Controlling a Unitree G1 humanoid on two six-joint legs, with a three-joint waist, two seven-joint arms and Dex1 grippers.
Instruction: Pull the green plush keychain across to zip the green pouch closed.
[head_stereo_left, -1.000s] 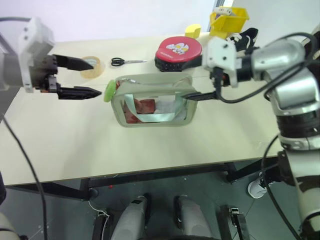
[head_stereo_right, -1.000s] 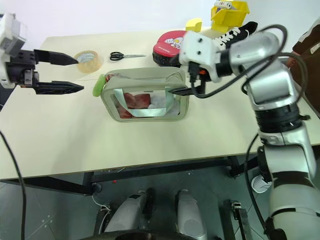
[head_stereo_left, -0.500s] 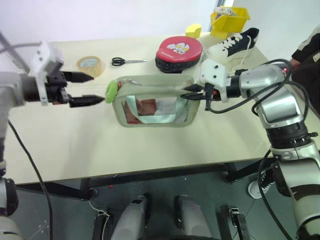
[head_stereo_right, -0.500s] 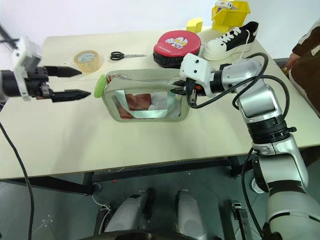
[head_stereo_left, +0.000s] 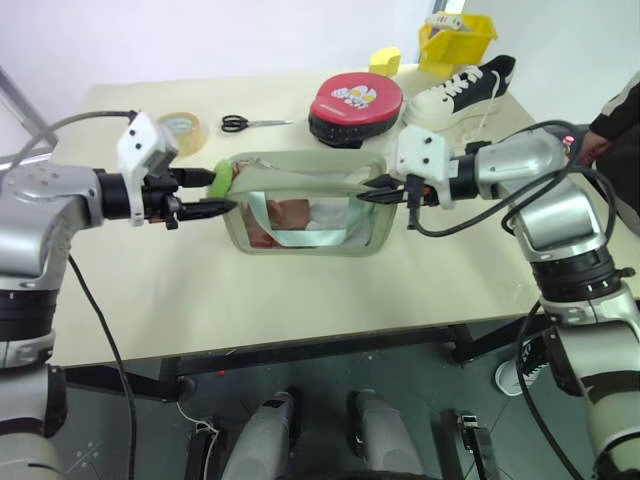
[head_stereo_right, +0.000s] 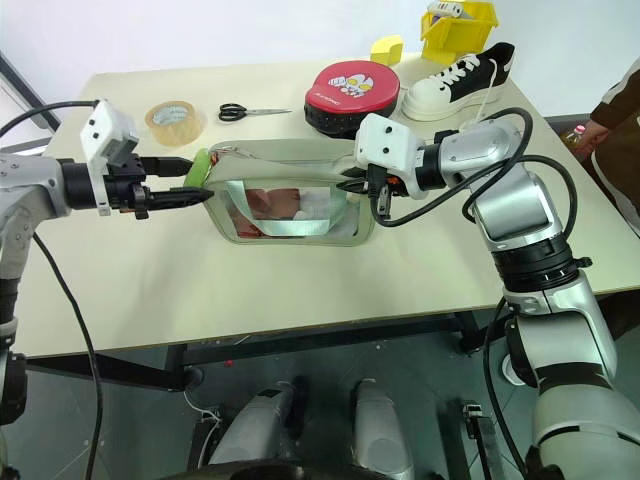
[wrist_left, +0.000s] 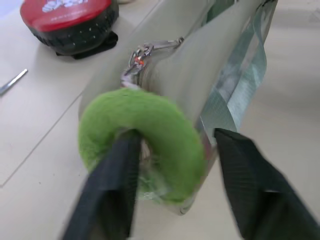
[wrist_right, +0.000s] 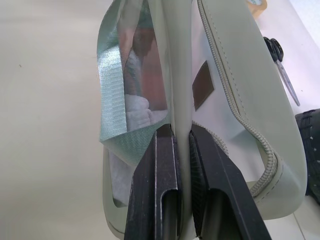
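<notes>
Green pouch (head_stereo_left: 305, 205): lies mid tabletop (head_stereo_left: 300, 290), clear window facing the near edge with red items behind it; zipper runs along its far top
Green plush keychain (wrist_left: 145, 135): at the pouch's left end, hooked by a metal clip to the zipper pull; fuzzy ring shape
Left tool (head_stereo_left: 212, 193): at the pouch's left end; its two black fingers (wrist_left: 112, 190) are partly apart, one through the ring's hole and one outside, astride the plush; whether they press it I cannot tell
Right tool (wrist_right: 182, 185): at the pouch's right end; fingers narrow, pinching the pouch's edge fabric between them
Red-and-black round pad (head_stereo_left: 356, 103): far of the pouch, close behind it
Scissors (head_stereo_left: 252, 123): far left of the pad
Tape roll (head_stereo_left: 181, 130): far left, beside the scissors
Sneaker (head_stereo_left: 463, 88): far right; yellow bin (head_stereo_left: 458, 42) behind it
Yellow block (head_stereo_left: 386, 61): at the far edge
Person's sleeve (head_stereo_left: 620, 110): right border
</notes>
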